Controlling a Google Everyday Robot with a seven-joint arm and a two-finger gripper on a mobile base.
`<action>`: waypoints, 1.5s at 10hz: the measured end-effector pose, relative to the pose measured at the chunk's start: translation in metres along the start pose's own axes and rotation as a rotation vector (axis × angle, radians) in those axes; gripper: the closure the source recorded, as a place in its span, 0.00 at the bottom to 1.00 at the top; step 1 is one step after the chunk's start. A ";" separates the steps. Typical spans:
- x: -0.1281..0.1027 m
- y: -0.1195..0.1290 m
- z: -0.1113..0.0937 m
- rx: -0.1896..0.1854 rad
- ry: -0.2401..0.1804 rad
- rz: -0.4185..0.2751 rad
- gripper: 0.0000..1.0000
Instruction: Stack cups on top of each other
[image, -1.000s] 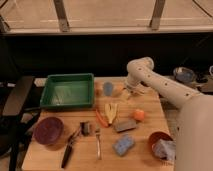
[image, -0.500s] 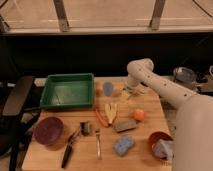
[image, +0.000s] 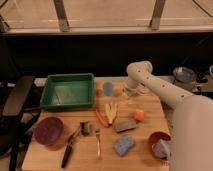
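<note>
The light-blue tumbler (image: 108, 88) stands upright on the wooden table (image: 45, 155), just right of the green tray. My gripper (image: 131, 92) points down at the table's back edge, a short way right of the tumbler and apart from it. The white arm (image: 165, 92) reaches in from the lower right. The dark-silver metal cup does not show clearly; it may be hidden under the gripper.
A green tray (image: 67, 91) sits back left and a maroon dish (image: 48, 131) front left. A red-brown bowl (image: 159, 142) holding a cloth is front right. A blue sponge (image: 123, 145), grey block (image: 125, 125), orange (image: 138, 115), yellow piece (image: 110, 112), fork (image: 98, 142) and black-handled tool (image: 70, 147) lie mid-table.
</note>
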 end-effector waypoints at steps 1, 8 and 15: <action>0.000 0.002 0.003 -0.007 0.003 -0.002 0.84; -0.029 -0.005 -0.070 0.092 -0.050 -0.037 1.00; -0.132 0.009 -0.121 0.141 -0.202 -0.205 1.00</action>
